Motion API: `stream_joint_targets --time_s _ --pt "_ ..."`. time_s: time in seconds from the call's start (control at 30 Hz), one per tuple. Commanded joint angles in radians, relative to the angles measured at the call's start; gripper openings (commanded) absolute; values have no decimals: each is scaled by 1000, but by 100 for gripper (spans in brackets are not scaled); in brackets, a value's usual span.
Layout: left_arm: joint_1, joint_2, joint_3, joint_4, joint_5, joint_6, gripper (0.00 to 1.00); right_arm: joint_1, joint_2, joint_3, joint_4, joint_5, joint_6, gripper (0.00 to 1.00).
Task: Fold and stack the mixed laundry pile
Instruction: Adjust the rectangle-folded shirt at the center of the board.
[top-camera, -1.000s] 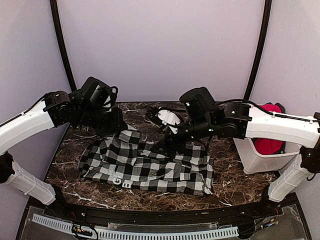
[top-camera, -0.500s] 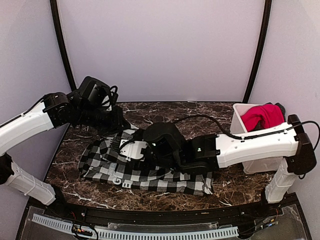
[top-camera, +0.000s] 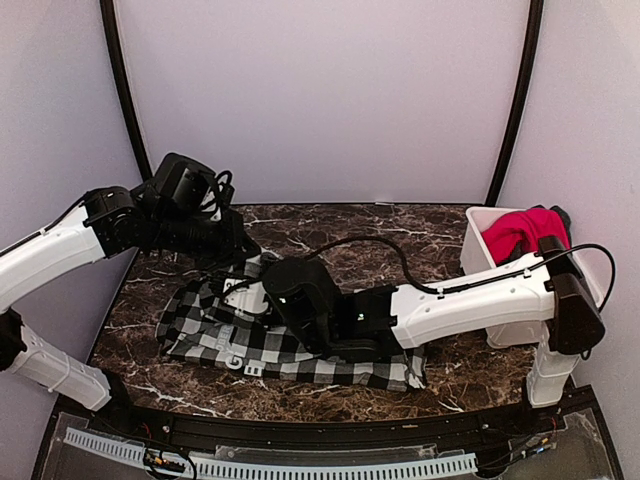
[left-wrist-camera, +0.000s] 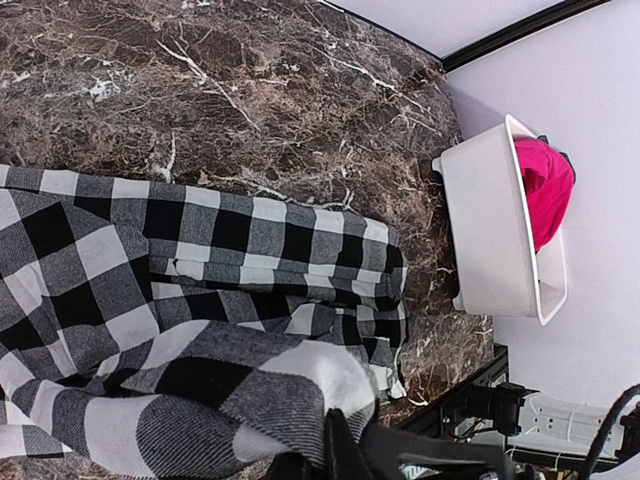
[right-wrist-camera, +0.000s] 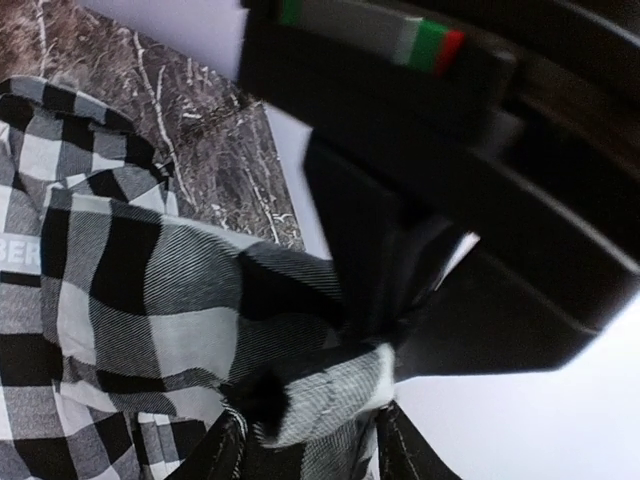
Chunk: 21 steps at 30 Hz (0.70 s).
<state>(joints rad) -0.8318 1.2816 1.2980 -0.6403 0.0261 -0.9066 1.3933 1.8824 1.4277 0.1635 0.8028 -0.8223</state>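
The black-and-white checked garment (top-camera: 205, 325) lies spread on the marble table, its white lettering near the front edge. My left gripper (top-camera: 238, 252) is shut on the garment's back left corner; in the left wrist view (left-wrist-camera: 345, 440) a fold of checked cloth (left-wrist-camera: 250, 385) bunches at the fingers. My right arm reaches across the garment to the left. Its gripper (top-camera: 250, 292) is open around a bunch of the checked cloth (right-wrist-camera: 330, 395), close to the left gripper. The plain red garment (top-camera: 525, 230) sits in the white bin (top-camera: 478, 250), also seen in the left wrist view (left-wrist-camera: 545, 185).
The white plastic bin (left-wrist-camera: 490, 230) stands at the table's right edge. Dark marble table (top-camera: 390, 235) shows bare behind the garment. A black rail (top-camera: 300, 430) runs along the front edge. The left arm's black body (right-wrist-camera: 450, 200) fills much of the right wrist view.
My right arm has swung from the back centre down and to the left across the garment, ending beside the left gripper. The left arm has barely moved.
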Motion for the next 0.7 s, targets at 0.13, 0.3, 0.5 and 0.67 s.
stream_joint_targets --time_s 0.13,0.3,0.5,0.67 --pt "8 -43 -22 11 35 -8 0 -6 -40 -28 197 69 -76 36" --pt "14 -48 -22 5 27 -10 3 -5 -64 -42 185 46 -70 9" --pt "38 -74 -22 -8 7 -14 29 -1 -104 -59 123 2 -17 0" --pt "85 -142 -37 -34 -56 -21 66 -1 -181 -77 1 -128 108 0"
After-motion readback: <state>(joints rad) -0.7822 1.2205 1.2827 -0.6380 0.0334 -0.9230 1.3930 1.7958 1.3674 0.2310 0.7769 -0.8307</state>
